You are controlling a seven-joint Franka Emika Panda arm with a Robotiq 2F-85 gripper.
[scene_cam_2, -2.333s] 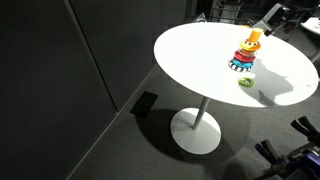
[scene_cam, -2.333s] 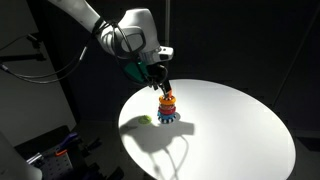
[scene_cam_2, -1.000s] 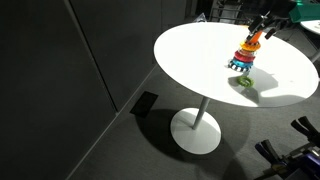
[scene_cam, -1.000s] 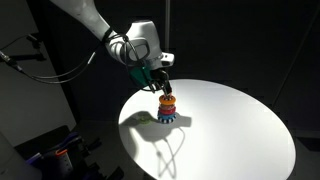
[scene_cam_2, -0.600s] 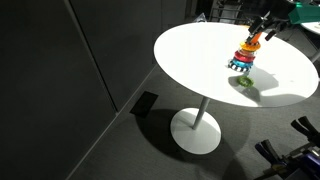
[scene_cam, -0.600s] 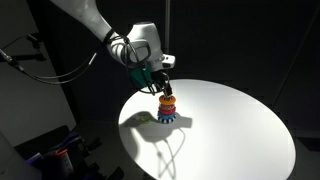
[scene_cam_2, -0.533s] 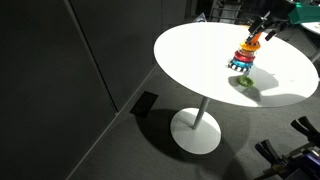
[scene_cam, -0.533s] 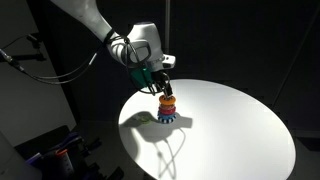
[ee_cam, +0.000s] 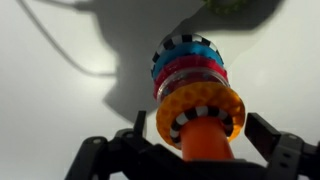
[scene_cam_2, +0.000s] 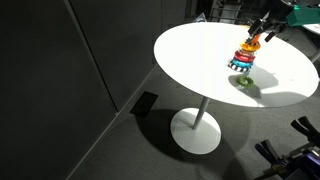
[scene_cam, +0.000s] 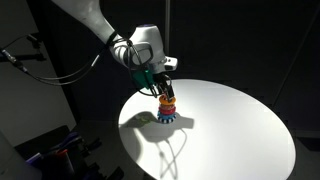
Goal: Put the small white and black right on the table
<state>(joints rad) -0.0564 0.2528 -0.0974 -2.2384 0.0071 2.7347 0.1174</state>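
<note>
A stacked ring toy (scene_cam: 166,108) stands on the round white table (scene_cam: 230,125), which also shows in an exterior view (scene_cam_2: 195,55). In the wrist view the toy's top is an orange ring with a white and black striped inner band (ee_cam: 200,112) on an orange peg; pink and blue rings (ee_cam: 188,62) lie beneath it. My gripper (ee_cam: 203,140) is open, its two fingers on either side of the peg's top and not touching it. It hangs just over the toy in both exterior views (scene_cam: 162,89) (scene_cam_2: 259,32).
A small green piece (scene_cam_2: 245,82) lies on the table beside the toy, and shows at the top of the wrist view (ee_cam: 240,5). The table's pedestal foot (scene_cam_2: 195,130) stands on dark floor. Cables and equipment (scene_cam: 55,150) sit near the table edge.
The gripper has come down a little over the toy's top. The toy and the green piece have not moved.
</note>
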